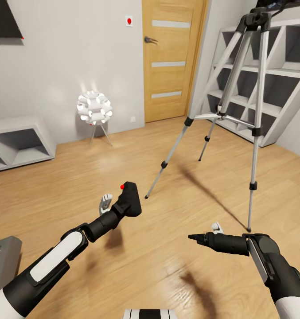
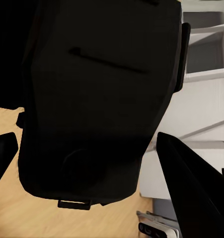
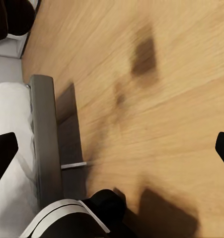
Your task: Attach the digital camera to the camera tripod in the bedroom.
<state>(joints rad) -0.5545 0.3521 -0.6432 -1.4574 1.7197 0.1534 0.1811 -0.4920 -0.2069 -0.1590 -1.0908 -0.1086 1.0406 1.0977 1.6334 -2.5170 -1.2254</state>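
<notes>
Camera (image 1: 130, 200) pinched by left gripper (image 1: 123, 204) fills its wrist view; right gripper (image 1: 207, 235) spread.

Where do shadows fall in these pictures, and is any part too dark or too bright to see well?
Head view: the camera tripod throws long thin shadows across the wooden floor, and the globe lamp glows nearly white. Left wrist view: the digital camera is almost all black, with little detail readable. Right wrist view: soft dark patches of shadow lie on the floor beside the bed frame.
</notes>
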